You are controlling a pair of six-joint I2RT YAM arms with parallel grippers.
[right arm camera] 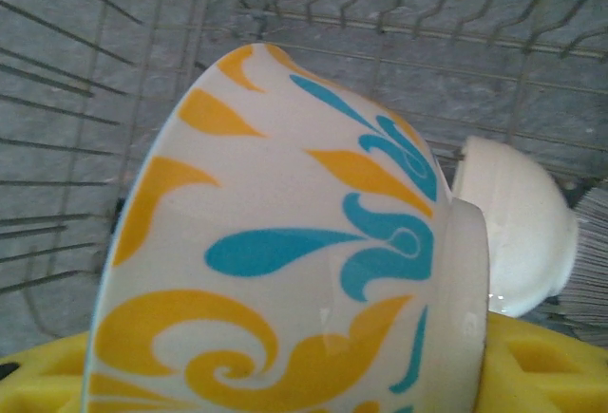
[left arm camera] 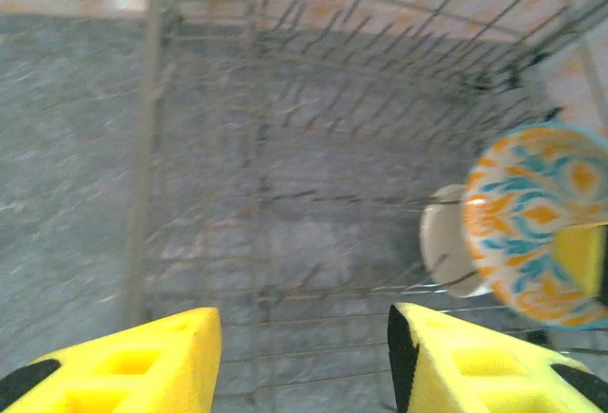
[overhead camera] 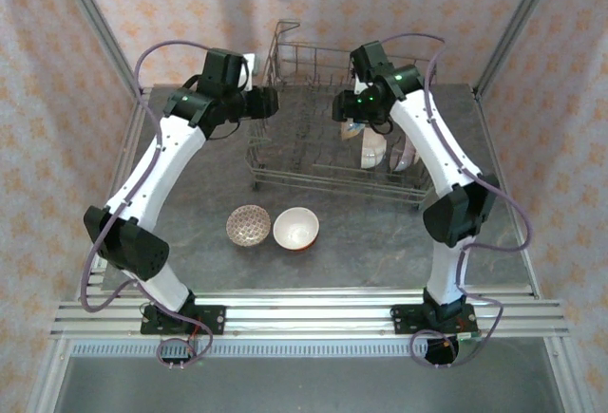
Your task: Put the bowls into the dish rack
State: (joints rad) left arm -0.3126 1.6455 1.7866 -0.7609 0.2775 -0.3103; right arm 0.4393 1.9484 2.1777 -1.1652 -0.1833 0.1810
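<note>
Hovering over the left end of the dish rack (overhead camera: 313, 181), the left end effector (left arm camera: 304, 342) is released, nothing between its pads. Mauve bowl (overhead camera: 248, 225) and cream bowl (overhead camera: 295, 229) sit on the table (overhead camera: 380, 237), back toward the bases, nearer the left arm. Right end effector (overhead camera: 350, 109) grasps the floral bowl (right arm camera: 285, 242), tipped on edge above the rack, just beside a racked white bowl (right arm camera: 518, 233).

No words, labels, brand marks or numbers can be read in any view. The patterned bowl (right arm camera: 285, 242) carries only orange and blue swirls. The walls (overhead camera: 57, 52) carry only a pale, repeated orange motif.
</note>
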